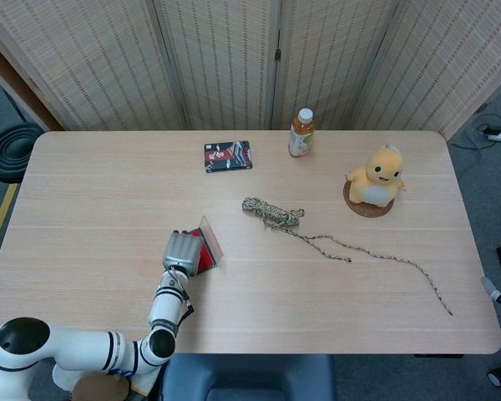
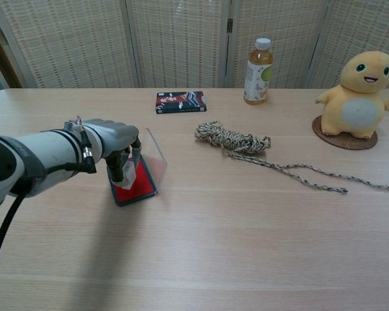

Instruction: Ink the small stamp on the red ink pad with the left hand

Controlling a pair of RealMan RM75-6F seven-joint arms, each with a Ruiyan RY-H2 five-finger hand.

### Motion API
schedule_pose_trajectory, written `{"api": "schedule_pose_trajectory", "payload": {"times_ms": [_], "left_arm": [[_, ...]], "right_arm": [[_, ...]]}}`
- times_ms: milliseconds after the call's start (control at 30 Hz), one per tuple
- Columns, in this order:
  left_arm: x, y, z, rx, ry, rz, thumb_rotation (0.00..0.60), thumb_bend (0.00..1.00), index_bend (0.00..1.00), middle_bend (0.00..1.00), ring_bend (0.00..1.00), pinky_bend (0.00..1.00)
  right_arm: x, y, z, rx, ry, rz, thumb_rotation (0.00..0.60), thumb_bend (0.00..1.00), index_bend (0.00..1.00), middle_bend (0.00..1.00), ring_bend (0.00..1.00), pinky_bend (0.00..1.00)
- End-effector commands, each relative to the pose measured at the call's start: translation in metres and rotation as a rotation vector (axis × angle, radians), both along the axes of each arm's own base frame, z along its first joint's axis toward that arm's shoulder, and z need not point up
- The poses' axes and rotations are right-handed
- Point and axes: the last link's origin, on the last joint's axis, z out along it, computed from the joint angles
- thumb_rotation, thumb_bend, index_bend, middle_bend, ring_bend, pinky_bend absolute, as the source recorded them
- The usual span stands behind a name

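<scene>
The left hand is reaching over the near-left part of the worktop, its fingers curled downward and gripping the small stamp, a pale little block showing just under the fingertips in the chest view. The stamp is sitting low over the red ink pad, at or very near the red surface; the pictures are not making clear whether it is actually pressing into the ink. From the head view the left hand is covering most of the red ink pad, so only a sliver of red is peeking out at its right edge, and the stamp itself is hidden there.

The ink pad is lying flat in a dark tray, and its clear lid is standing tilted open on the far-right side, just beside the hand. The right hand is not appearing in either view.

Farther along the worktop, a bundle of rope is lying to the right of the pad, with 2 loose strands trailing off toward the right. A small dark card pack is resting near the back, a drink bottle is standing upright beyond the rope, and a yellow plush toy is sitting on a round brown coaster at the far right.
</scene>
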Motion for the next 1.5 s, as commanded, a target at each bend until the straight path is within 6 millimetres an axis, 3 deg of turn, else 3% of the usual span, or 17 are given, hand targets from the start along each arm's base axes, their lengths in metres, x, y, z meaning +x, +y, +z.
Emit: {"api": "schedule_pose_trajectory", "payload": {"times_ms": [33,367,667,1000,1500], "left_arm": [[-0.005,0.000,-0.003,-0.008,-0.008,0.009,0.600,0.31,0.52,0.51,0.25,0.25],[-0.001,-0.003,0.005,0.021,-0.014,-0.018,0.600,0.31,0.52,0.51,0.25,0.25],[0.000,-0.014,0.026,0.062,0.008,-0.025,0.600,0.31,0.52,0.51,0.25,0.25],[-0.026,-0.027,0.050,0.108,0.002,0.016,0.600,0.31,0.52,0.51,0.25,0.25],[-0.056,-0.030,0.045,0.097,-0.038,0.037,0.600,0.31,0.51,0.51,0.25,0.25]], "right_arm": [[0.000,0.000,0.000,-0.001,0.002,-0.001,0.600,0.31,0.00,0.00,0.00,0.00],[0.000,-0.002,-0.002,0.004,0.010,-0.008,0.600,0.31,0.00,0.00,0.00,0.00],[0.000,-0.002,-0.003,0.001,0.020,-0.012,0.600,0.31,0.00,0.00,0.00,0.00],[0.003,-0.003,-0.009,0.012,0.042,-0.010,0.600,0.31,0.00,0.00,0.00,0.00],[0.006,-0.005,-0.017,0.027,0.067,-0.015,0.600,0.31,0.00,0.00,0.00,0.00]]}}
